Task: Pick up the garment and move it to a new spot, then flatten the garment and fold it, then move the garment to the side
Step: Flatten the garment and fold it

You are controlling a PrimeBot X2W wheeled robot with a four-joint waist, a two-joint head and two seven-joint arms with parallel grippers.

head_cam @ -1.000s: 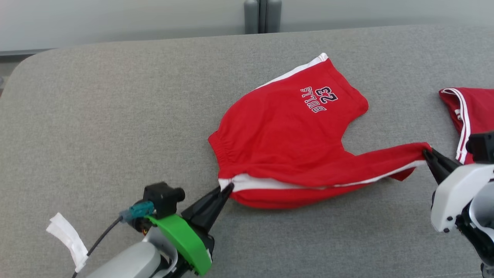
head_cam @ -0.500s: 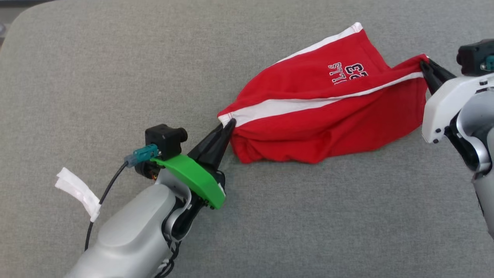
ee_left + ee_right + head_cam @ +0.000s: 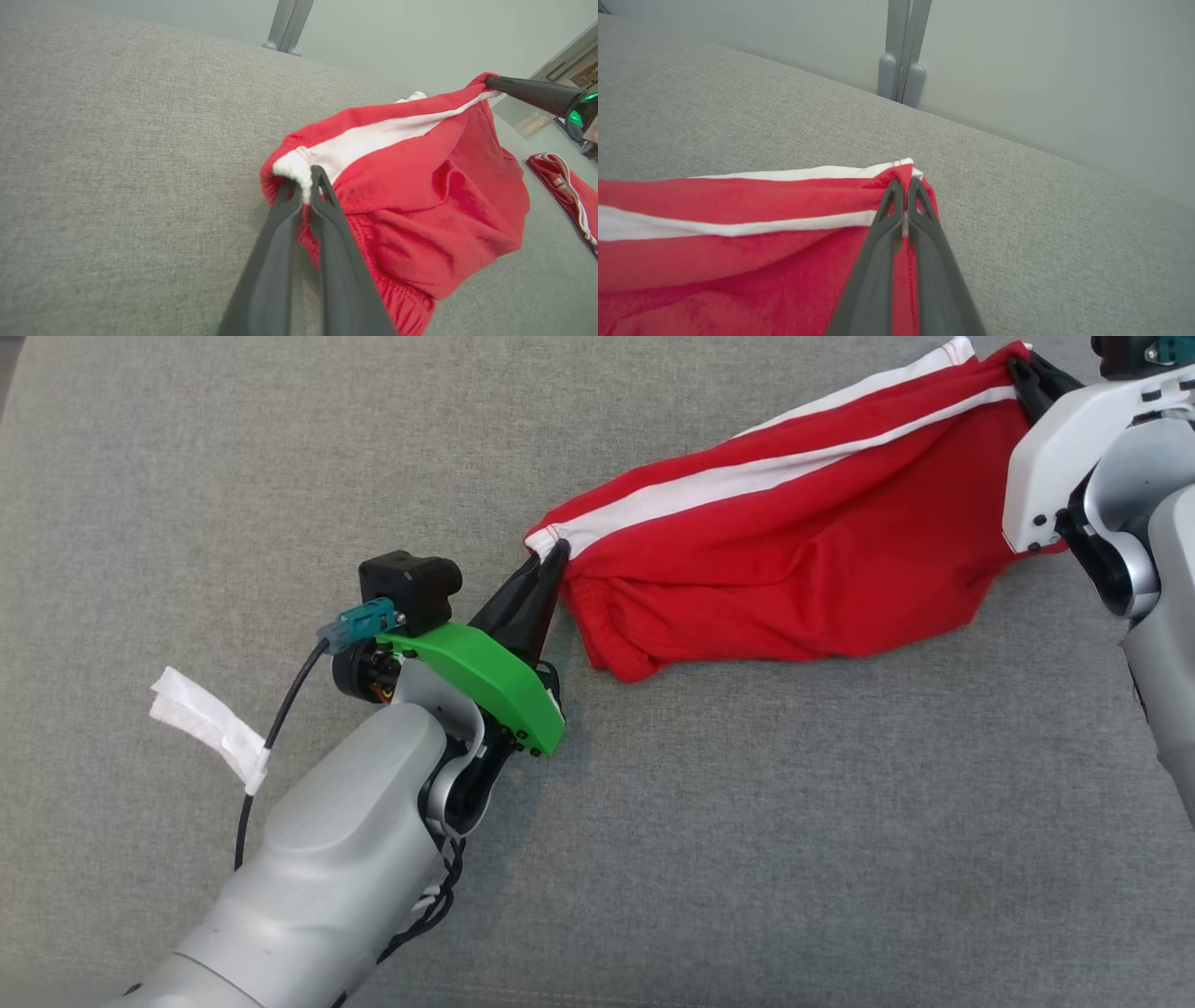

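So the red shorts (image 3: 794, 569) just got their near striped edge swung over the printed number toward the far right of the grey table (image 3: 233, 476), left gripper (image 3: 551, 557) and right gripper (image 3: 1014, 366) both pinched tight on the corners, so I'd say the fold's underway.

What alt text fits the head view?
Red shorts with a white side stripe hang stretched between two hands over a grey fabric surface. The left hand pinches the waistband end at centre; the right hand pinches the leg end, upper right.
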